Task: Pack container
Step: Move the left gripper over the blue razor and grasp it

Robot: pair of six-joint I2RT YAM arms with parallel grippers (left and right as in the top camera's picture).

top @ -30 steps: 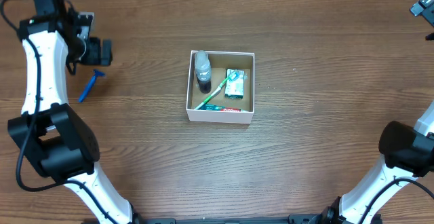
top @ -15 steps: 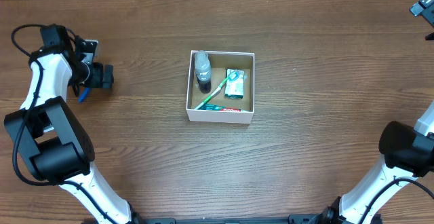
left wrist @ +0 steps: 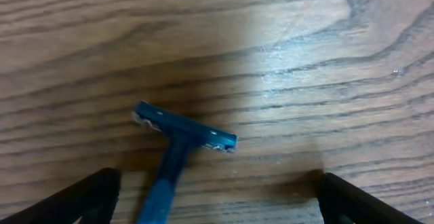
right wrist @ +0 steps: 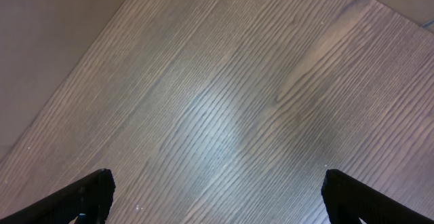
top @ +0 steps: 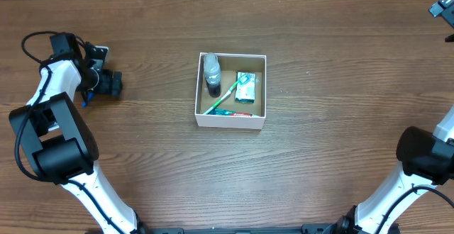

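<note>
Container (top: 230, 120): square, shallow, open-topped, thin white walls, brown floor; sits mid-desk (top: 340, 142), open wood on all four sides. Left arm folded at far left edge, well apart from it, pincer (top: 112, 85) low over the wood, spread wide. Right pincer (right wrist: 224, 200) also wide, over plain wood. Inside: clear bottle (top: 212, 72), green-and-white carton (top: 245, 87), toothpaste tube (top: 230, 112), green toothbrush (top: 225, 96) lying slanted. Blue razor (left wrist: 178, 142) flat on desk, handle between left fingers, ungripped.
</note>
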